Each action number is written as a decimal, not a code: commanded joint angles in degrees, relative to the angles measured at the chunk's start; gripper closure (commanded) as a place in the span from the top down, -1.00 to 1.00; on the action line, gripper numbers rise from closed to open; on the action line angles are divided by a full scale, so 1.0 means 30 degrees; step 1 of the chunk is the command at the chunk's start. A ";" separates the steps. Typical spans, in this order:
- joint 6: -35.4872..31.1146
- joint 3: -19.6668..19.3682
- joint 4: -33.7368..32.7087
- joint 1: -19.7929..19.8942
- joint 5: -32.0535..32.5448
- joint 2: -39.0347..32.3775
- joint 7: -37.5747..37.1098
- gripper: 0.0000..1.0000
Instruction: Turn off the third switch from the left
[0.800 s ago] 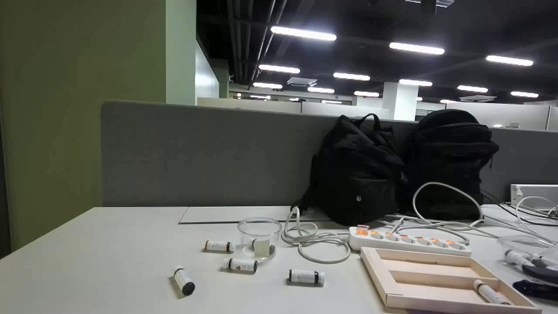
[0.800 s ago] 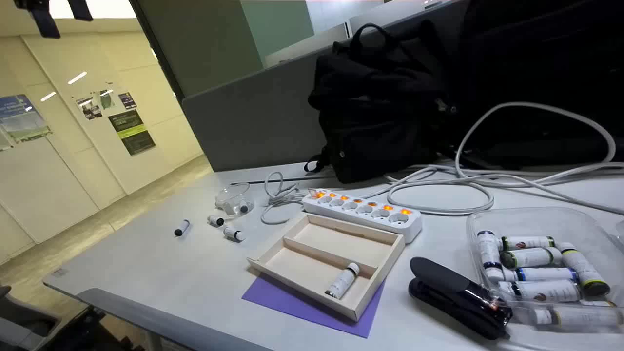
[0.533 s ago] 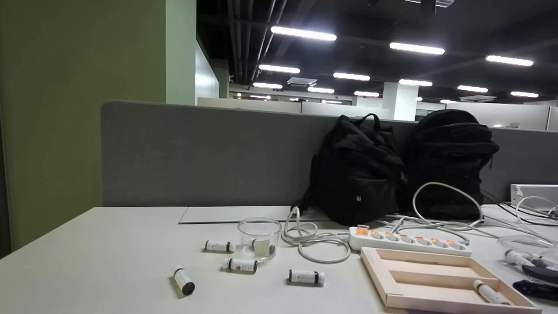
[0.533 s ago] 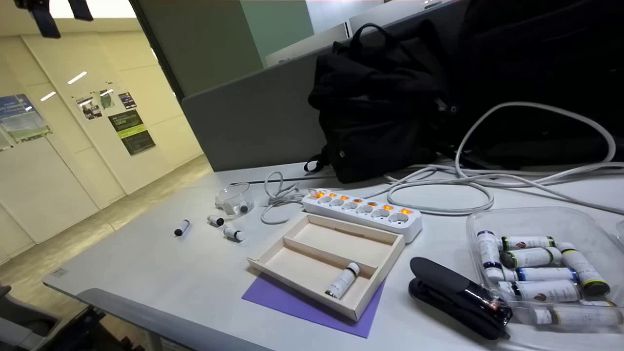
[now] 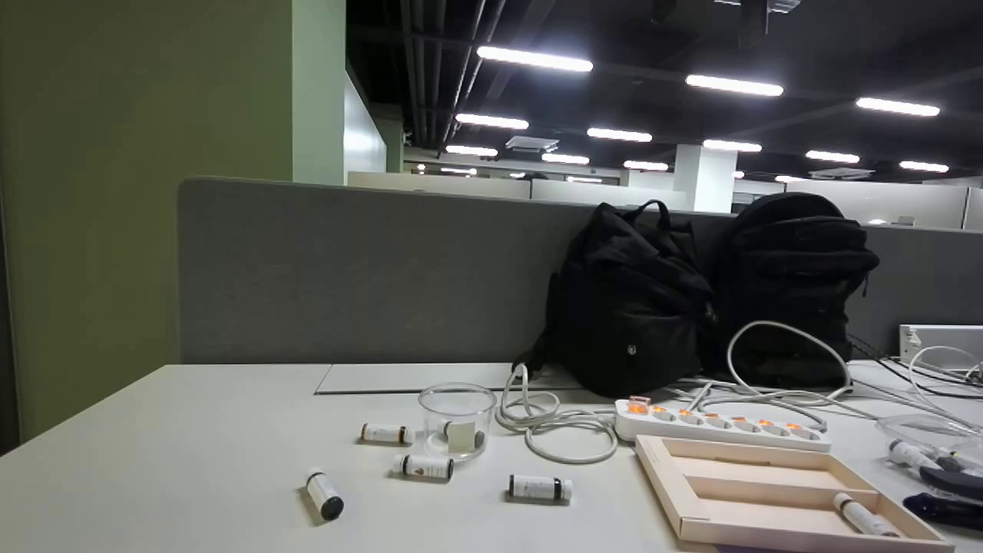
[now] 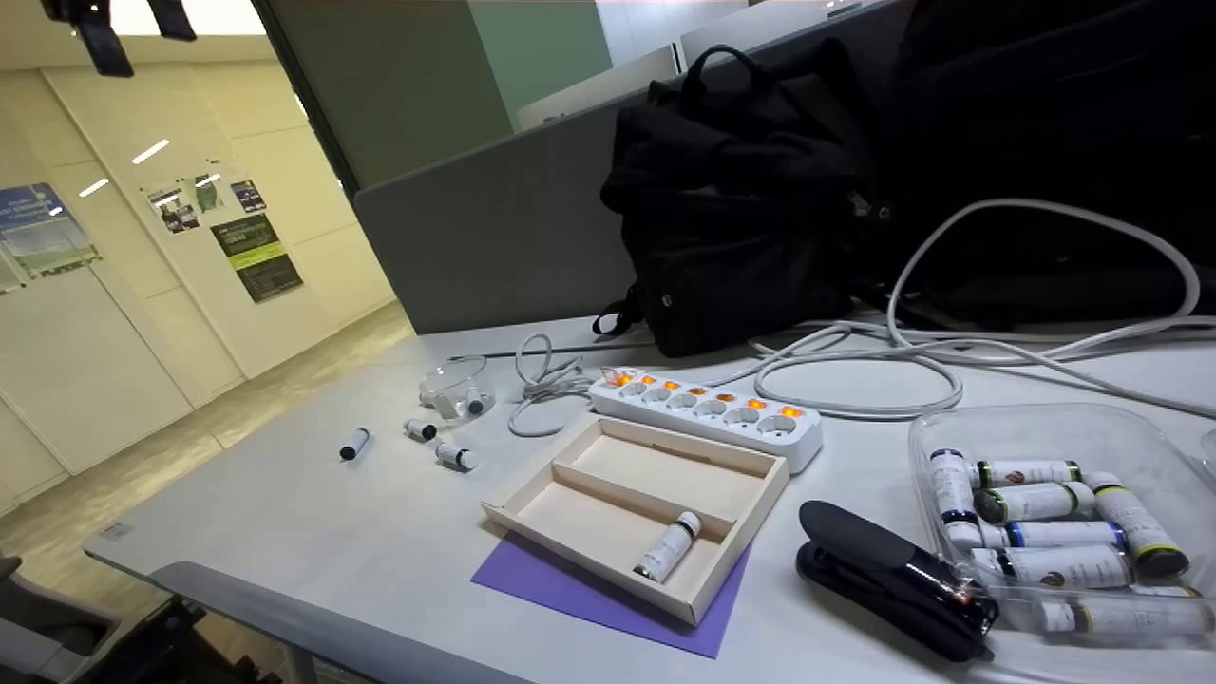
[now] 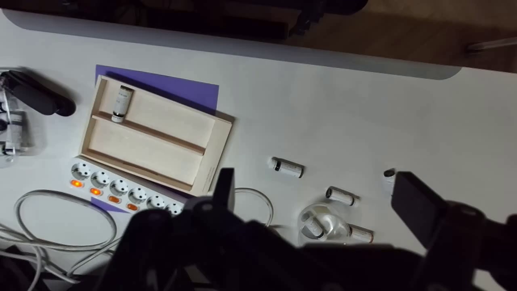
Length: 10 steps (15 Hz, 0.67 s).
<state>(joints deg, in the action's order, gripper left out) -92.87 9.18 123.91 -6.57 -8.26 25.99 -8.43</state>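
A white power strip (image 6: pixel 655 397) with a row of orange switches lies on the table behind the wooden tray; it also shows in an exterior view (image 5: pixel 706 435). The leftmost switch (image 5: pixel 637 408) has a clear cover. Counting it, the third switch (image 6: pixel 671 386) glows orange; two switches right of it look dimmer. In the wrist view the strip (image 7: pixel 89 182) is at the lower left, its far end hidden behind my gripper. My gripper (image 7: pixel 317 190) is open and empty, high above the table. It shows at the top left of an exterior view (image 6: pixel 145 49), far from the strip.
The wooden tray (image 6: pixel 608 490) holding one vial stands against the strip's front. A black stapler (image 6: pixel 893 579) and a clear box of vials (image 6: pixel 1130 427) are at the right. Loose vials, a clear cup (image 5: pixel 457 399), cables (image 6: pixel 864 413) and black backpacks (image 5: pixel 630 307) are around.
My gripper has moved only very slightly, staying at about the same height. The objects on the table have not moved.
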 commanded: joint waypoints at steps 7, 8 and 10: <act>-0.6362 -0.0936 -0.1183 0.2215 0.7489 -0.5750 0.0110 1.00; -0.6786 -0.1227 -0.1608 0.2535 0.8298 -0.6665 -0.0043 1.00; -0.6941 -0.2005 -0.2683 0.3002 0.8931 -0.8273 -0.0026 1.00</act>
<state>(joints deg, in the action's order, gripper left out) -114.14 5.73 122.29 1.01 15.68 8.34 -7.63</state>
